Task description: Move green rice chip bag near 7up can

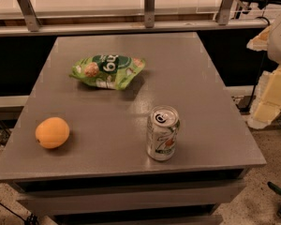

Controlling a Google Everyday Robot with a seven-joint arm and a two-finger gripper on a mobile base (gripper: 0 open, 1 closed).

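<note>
Chip bag (107, 71): light green, crinkly, with dark-green logo patch, white lettering and pictured round rice cakes. Lying flat on grey worktop (201, 74), in far half, a little left of centre. Long side running left to right, lettering upside down from this view. Right end slightly raised, throwing a shadow on worktop. Touching none of the other things.

Can (162, 133): silver-white, green and red logo on side, pull-tab top facing up. Standing upright on near half of worktop, right of centre, close to front edge. Well apart from chip bag, nearer to camera and further right, with bare worktop between the two.

Orange (52, 132): round, sitting on near-left part of worktop, roughly level with can. Well apart from both can and chip bag.

Tool: in view at right frame edge. Fingers apart.

Worktop: flat grey slab, squarish, with grey ledges (131, 198) showing below front edge. Behind far edge: dark band, then pale counter with slanted and upright metal posts (149, 6). Right of worktop: pale yellowish blocky shapes (273, 95) at frame edge, beside worktop and not on it; these are the tool's open fingers. Thin dark cable (258, 86) hanging just left of those shapes. Speckled floor (264, 186) at lower right.
</note>
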